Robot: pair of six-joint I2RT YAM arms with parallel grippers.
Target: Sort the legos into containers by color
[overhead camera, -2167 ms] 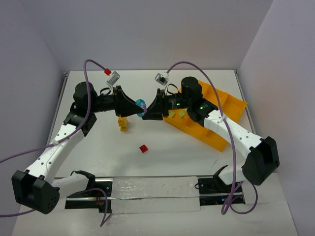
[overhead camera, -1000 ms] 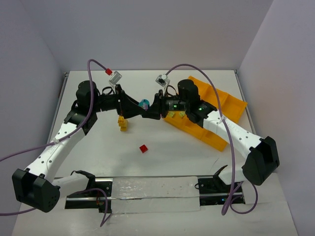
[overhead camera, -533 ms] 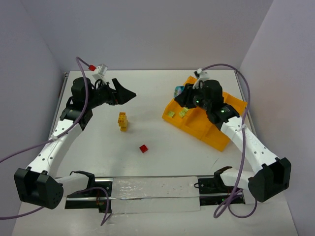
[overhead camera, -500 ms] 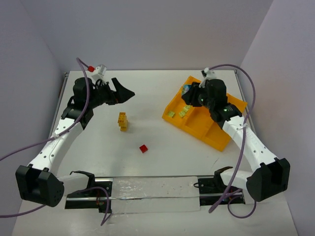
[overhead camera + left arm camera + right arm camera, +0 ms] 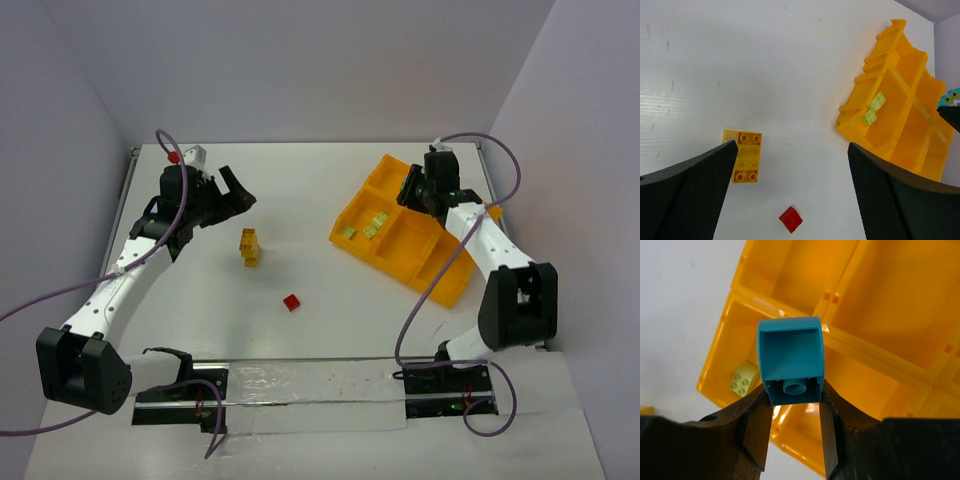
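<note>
- The left gripper [image 5: 237,188] hung above the table's left side with its jaws spread wide, holding nothing and touching nothing.
- The yellow stack [image 5: 249,247] of legos sat on the white table [image 5: 320,330], just right of and nearer than that gripper.
- A lone red brick [image 5: 291,302] lay nearer the arm bases, apart from the stack.
- The orange-yellow tray [image 5: 418,250] sat angled at the table's right; light green bricks [image 5: 375,225] lay at its left end, though which compartment each sat in could not be told.
- The right gripper [image 5: 792,390] was clamped on a teal brick [image 5: 790,360], hollow underside facing the wrist camera, above the tray's far compartments and clear of their walls.
- Printed marks on the teal brick's face were too small to read.
</note>
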